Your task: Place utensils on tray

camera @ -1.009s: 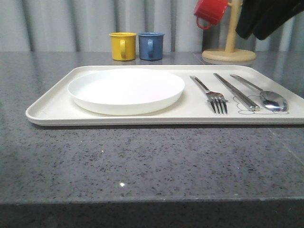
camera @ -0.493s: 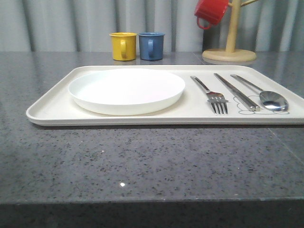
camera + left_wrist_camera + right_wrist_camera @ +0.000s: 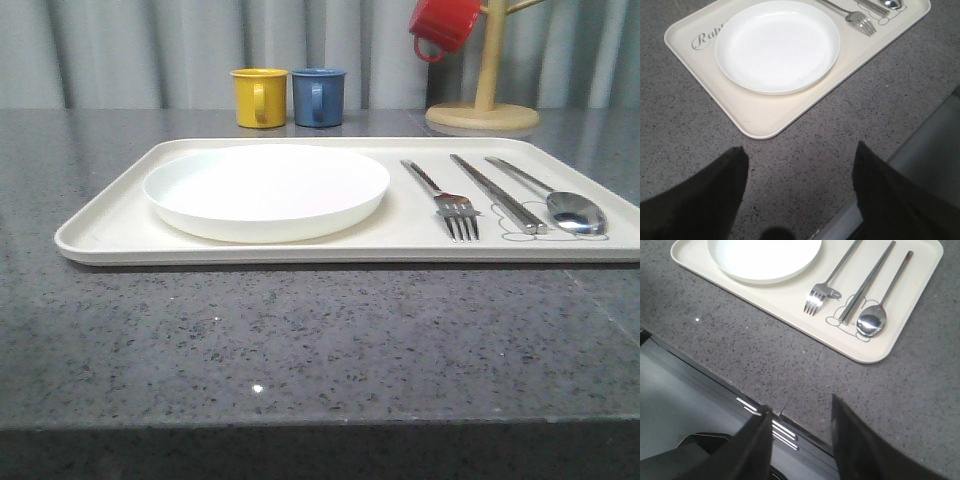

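The cream tray (image 3: 110, 230) lies across the grey stone table. On it rest the white plate (image 3: 266, 188) at the left and, side by side at the right, the steel fork (image 3: 447, 200), the chopstick pair (image 3: 497, 193) and the spoon (image 3: 560, 200). The same tray (image 3: 765, 117), plate (image 3: 777, 46) and fork (image 3: 855, 17) show in the left wrist view, far from my left gripper (image 3: 800, 160), which hangs open and empty over the table's front edge. My right gripper (image 3: 801, 412) is open and empty over that edge too, short of the tray (image 3: 875, 352), fork (image 3: 821, 291), chopsticks (image 3: 867, 284) and spoon (image 3: 875, 320).
A yellow mug (image 3: 259, 97) and a blue mug (image 3: 318, 96) stand behind the tray. At the back right a wooden mug tree (image 3: 484, 105) carries a red mug (image 3: 443, 25). Bare grey tabletop runs between the tray and the front edge.
One second ago a dark arm filled the upper right of the front view. It left the view half a second ago and stays out. Everything on the tray is where it was.
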